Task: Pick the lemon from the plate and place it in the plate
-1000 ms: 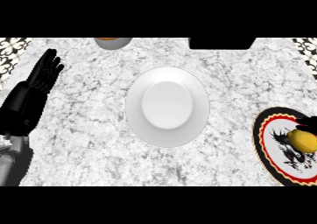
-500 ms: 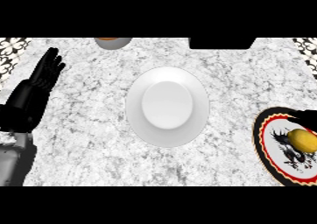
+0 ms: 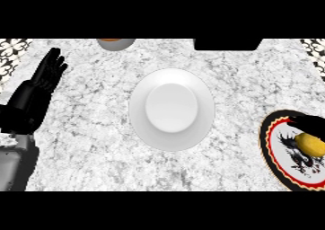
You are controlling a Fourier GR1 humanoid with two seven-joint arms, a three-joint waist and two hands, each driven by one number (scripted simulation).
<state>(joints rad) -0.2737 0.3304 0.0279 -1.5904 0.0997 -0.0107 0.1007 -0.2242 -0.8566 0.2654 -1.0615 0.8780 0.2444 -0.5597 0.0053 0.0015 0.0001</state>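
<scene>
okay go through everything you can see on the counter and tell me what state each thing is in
lemon: lying on the patterned plate, a dark shape over its upper side.
patterned plate: at the counter's right edge, partly cut off, holding the lemon.
white plate: mid-counter, nothing on it.
left hand: open, fingers up, resting at the view's left.
right hand: just a dark shape above the lemon; fingers cannot be made out.
bowl: at the far edge, mostly cut off.

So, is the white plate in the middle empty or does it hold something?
Empty: the white plate shows only its bare surface; the lemon lies on the patterned plate.
</scene>
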